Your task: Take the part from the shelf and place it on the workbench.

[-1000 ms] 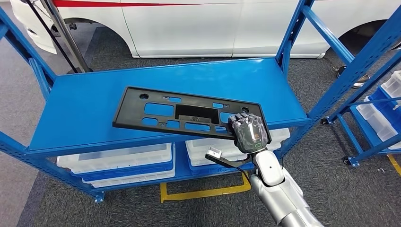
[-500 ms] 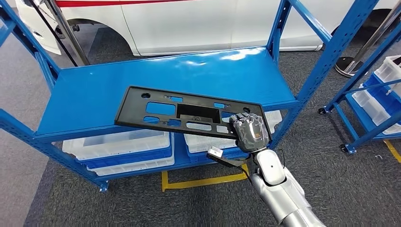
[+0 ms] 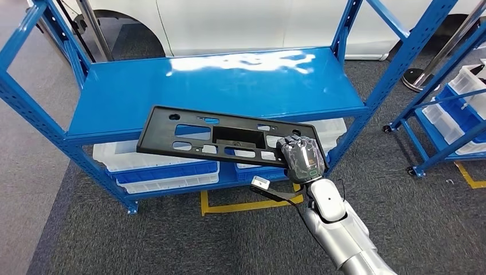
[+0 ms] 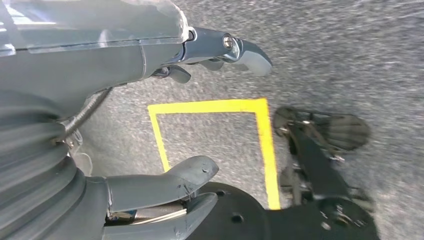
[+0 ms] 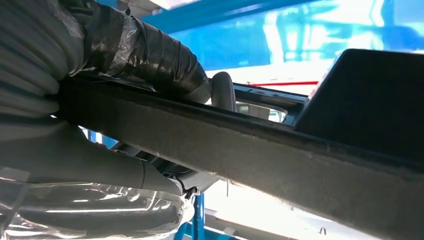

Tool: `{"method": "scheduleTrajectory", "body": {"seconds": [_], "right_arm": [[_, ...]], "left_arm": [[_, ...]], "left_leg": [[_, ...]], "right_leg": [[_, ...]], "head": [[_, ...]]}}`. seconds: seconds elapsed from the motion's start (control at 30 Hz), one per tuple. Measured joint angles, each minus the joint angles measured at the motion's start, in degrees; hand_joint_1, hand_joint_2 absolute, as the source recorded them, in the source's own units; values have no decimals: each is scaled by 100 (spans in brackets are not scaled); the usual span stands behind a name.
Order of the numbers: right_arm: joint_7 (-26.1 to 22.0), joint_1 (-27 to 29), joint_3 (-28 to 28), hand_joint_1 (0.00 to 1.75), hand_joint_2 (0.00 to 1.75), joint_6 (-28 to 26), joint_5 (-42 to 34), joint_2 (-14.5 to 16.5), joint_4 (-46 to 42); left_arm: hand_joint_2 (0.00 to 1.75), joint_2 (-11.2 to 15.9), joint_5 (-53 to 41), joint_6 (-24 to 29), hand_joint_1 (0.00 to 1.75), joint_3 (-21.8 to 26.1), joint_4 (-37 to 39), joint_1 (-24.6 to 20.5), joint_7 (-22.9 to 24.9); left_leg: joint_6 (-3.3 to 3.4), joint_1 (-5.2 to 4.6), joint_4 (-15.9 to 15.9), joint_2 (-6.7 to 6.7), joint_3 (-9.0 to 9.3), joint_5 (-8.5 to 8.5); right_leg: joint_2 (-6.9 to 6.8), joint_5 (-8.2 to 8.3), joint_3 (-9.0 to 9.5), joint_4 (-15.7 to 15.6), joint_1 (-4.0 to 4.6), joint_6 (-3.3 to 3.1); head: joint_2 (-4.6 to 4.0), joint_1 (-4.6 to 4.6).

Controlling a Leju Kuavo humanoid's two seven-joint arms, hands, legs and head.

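The part [image 3: 223,138] is a long flat black plastic panel with several cut-outs. It hangs in the air in front of the blue shelf [image 3: 218,83], clear of the shelf's board. My right hand [image 3: 301,159] grips its right end; in the right wrist view the thumb and fingers of this hand [image 5: 100,115] clamp the panel's edge [image 5: 280,150]. My left hand [image 4: 150,125] hangs over grey carpet with its fingers apart and nothing in it.
The shelf's upright posts [image 3: 395,74] stand on both sides. White and blue bins [image 3: 160,172] sit on its lower level. A second blue rack with bins [image 3: 453,114] stands at the right. Yellow floor tape [image 3: 246,203] marks the carpet. A white car [image 3: 229,23] is behind.
The panel hangs in the air as before, still in my right hand. The whole view has shifted, so the shelf looks farther and higher in the picture.
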Motion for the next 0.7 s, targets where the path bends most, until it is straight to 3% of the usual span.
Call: {"method": "scheduleTrajectory", "body": {"seconds": [0.03, 0.07, 0.13, 0.2, 0.27, 0.33, 0.37, 0.47, 0.5, 0.53, 0.6, 0.63, 0.7], "right_arm": [[-3, 0, 2, 175, 175, 5, -12, 0, 2], [-5, -1, 4, 175, 175, 9, -22, 0, 3], [-7, -13, 8, 175, 175, 13, -30, 0, 3], [-16, -45, 10, 175, 175, 14, -32, 3, -1], [-25, -82, 11, 175, 175, 14, -35, 5, -4], [-25, -99, 15, 175, 175, 17, -38, 5, -2], [-25, -103, 22, 175, 175, 19, -38, 7, -1], [-25, -107, 64, 175, 175, 22, -38, 8, 0], [-25, -104, 78, 175, 175, 22, -38, 8, 2], [-25, -101, 87, 175, 175, 22, -38, 7, 6], [-25, -95, 102, 175, 175, 22, -38, 7, 13], [-25, -94, 105, 175, 175, 22, -40, 7, 14], [-25, -94, 108, 175, 175, 27, -58, 7, 14]], "left_arm": [[175, -4, -1, 0, 0, 4, 0, 1, 1], [175, -9, -1, 0, 0, 8, 0, 1, 1], [175, -30, -2, -1, 0, 13, 0, 0, 1], [175, -55, -3, -2, 0, 17, 0, 0, 1], [175, -66, -4, -2, 0, 23, 0, 3, 1], [175, -66, -5, -2, 0, 37, 1, 7, 1], [175, -66, -6, -2, 0, 45, 2, 8, 1], [175, -67, -9, -2, 0, 56, 2, 14, 7], [175, -67, -10, -2, 0, 56, 2, 16, 9], [175, -67, -11, -2, 0, 57, 2, 15, 9], [175, -65, -11, -2, 0, 60, 2, 13, 6], [175, -64, -11, -4, 0, 62, 2, 11, 2], [175, -64, -27, -34, 0, 63, 2, 10, 18]], "left_leg": [[0, -14, 13, 1, -95, 61], [-3, -28, 26, 1, -187, 119], [-15, -54, 42, -1, -334, 231], [-56, -72, 34, 1, -414, 336], [-124, -60, -13, 5, -441, 453], [-194, -53, -25, -13, -483, 466], [-225, -57, 72, -26, -533, 330], [-295, -33, 949, -45, -764, -472], [-318, -18, 1280, -44, -811, -622], [-341, -2, 1491, -43, -798, -633], [-376, 31, 1370, -39, -517, -345], [-387, 46, 1053, -41, -265, -230], [-365, 33, 321, -46, 245, -265]], "right_leg": [[0, 14, 39, 156, 2, -7], [0, 126, 175, 120, 9, -28], [3, 347, 727, -492, 45, -123], [2, 307, 1265, -1270, 90, -213], [3, 278, 1417, -1594, 128, -249], [-14, 417, 1370, -1678, 99, -299], [-28, 488, 1332, -1724, 78, -340], [-50, 683, 1111, -1743, 61, -406], [-52, 739, 1016, -1723, 61, -399], [-55, 791, 919, -1695, 58, -388], [-60, 871, 723, -1619, 43, -351], [-61, 899, 639, -1573, 34, -326], [-70, 950, 518, -1492, 38, -265]], "head": [[0, -1], [0, 0], [0, -2], [0, -4], [0, -3], [0, -2], [0, -3], [0, -7], [0, -8], [0, -8], [0, -8], [0, -8], [0, -9]]}}
